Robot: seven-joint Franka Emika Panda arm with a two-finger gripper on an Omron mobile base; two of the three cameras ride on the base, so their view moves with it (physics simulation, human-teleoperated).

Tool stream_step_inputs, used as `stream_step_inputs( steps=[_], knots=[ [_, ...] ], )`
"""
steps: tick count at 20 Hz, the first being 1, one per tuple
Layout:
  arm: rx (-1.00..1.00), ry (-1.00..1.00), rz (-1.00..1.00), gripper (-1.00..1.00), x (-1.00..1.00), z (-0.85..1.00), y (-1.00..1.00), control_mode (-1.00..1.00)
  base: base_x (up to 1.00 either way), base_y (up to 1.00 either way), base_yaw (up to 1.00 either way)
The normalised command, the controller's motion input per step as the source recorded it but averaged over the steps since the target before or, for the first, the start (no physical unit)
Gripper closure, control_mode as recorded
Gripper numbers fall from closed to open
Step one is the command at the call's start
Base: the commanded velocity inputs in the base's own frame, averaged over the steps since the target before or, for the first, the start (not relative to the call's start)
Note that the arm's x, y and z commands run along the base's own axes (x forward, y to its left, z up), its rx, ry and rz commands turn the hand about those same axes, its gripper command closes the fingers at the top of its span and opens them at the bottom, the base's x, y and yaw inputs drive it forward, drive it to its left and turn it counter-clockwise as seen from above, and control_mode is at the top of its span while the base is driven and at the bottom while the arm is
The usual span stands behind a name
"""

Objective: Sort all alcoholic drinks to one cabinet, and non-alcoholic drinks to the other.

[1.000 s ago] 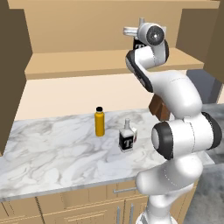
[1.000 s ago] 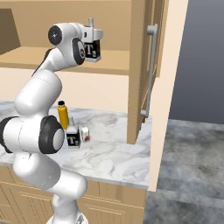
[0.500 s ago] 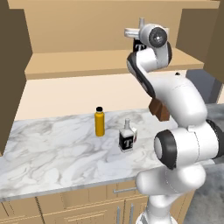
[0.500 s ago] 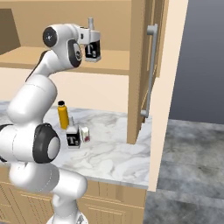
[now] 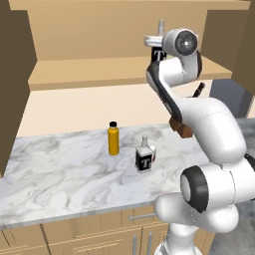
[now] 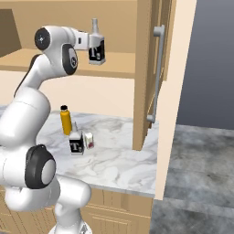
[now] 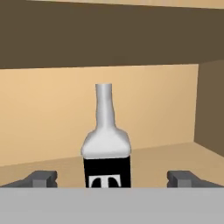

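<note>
My tool [image 7: 112, 177] is spread wide, its two dark tips standing well apart on either side of a "T" bottle [image 7: 106, 153] that stands upright on the long shelf [image 5: 99, 72] of the wide cabinet; in the right base view the same bottle [image 6: 96, 47] sits just off the end of my hand, near the shelf's right end. I judge the step in hand to be leaving this bottle where it stands, so the thing to do well is draw straight back along the line of the tool, keeping the tips level and parted, so neither one brushes the squarish body or the slim neck and tips it. Neither tip touches the glass, but I would go slowly at first. On the surface [image 5: 60, 169] below, the second "T" bottle [image 5: 144, 157] stands upright, near the orange bottle [image 5: 113, 139] but apart from it; both remain to be sorted, the orange one into the other cabinet.
</note>
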Motion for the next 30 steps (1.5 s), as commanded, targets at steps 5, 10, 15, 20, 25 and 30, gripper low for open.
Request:
stream_step_inputs(
  steps=[5,10,15,20,25,30],
  knots=[
    [0.00,0.08,0.00,-1.00,-0.58,-0.04,0.03,-1.00,0.00,0.00,0.00],
    [0.00,0.07,0.00,-1.00,-0.59,-0.24,0.03,-1.00,0.00,0.00,0.00],
    [0.00,0.05,0.00,-1.00,-0.53,-0.38,0.09,-1.00,0.00,0.00,0.00],
    [0.00,0.01,0.00,-1.00,-0.56,-0.42,0.08,-1.00,0.00,0.00,0.00],
    [0.00,0.02,0.00,-1.00,-0.51,-0.41,0.09,-1.00,0.00,0.00,0.00],
    [0.00,0.02,0.00,-1.00,-0.41,-0.38,0.09,-1.00,0.00,0.00,0.00]
  ],
)
